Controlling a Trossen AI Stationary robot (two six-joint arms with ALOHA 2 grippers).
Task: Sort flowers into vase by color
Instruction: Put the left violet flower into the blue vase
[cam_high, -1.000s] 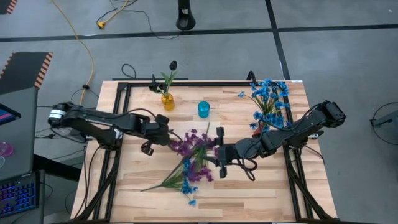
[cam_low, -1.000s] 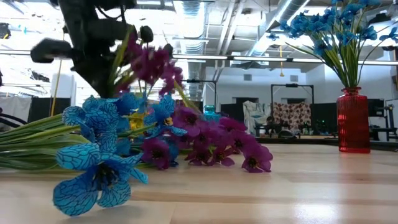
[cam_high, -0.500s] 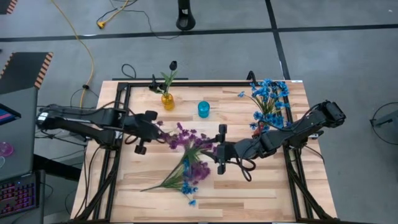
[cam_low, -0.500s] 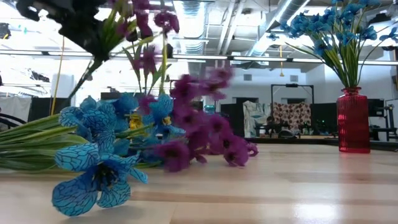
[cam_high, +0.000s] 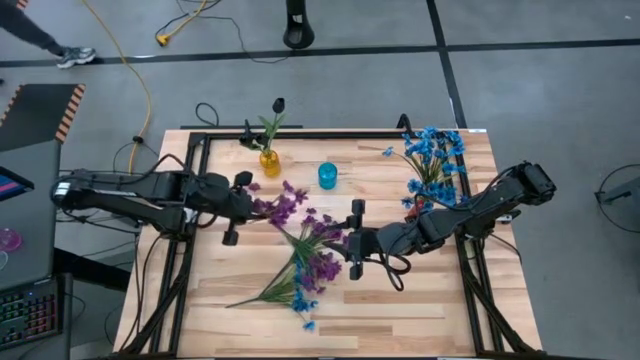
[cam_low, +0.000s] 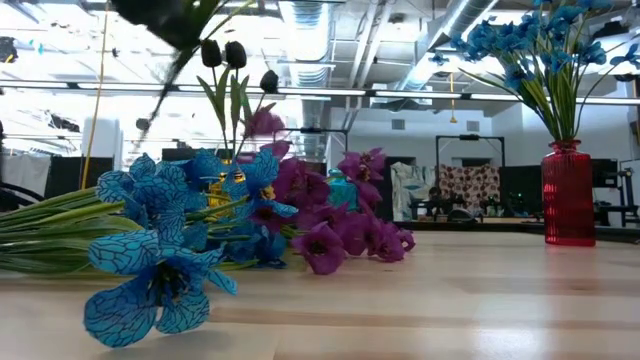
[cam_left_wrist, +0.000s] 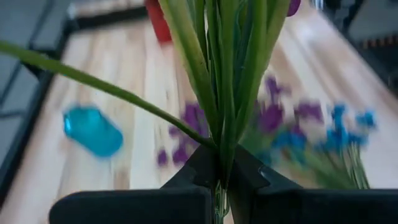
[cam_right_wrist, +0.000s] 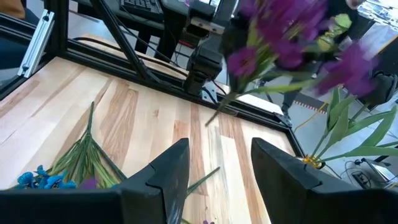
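mid table: flowers pile (cam_high: 305, 270) + right tool (cam_high: 354, 244) block | front-right table (cam_high: 440, 310): free

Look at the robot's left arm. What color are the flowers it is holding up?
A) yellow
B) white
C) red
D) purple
D. The left gripper is shut on the green stems of a purple sprig, lifted above the flower pile on the table; the right gripper is open and holds nothing.
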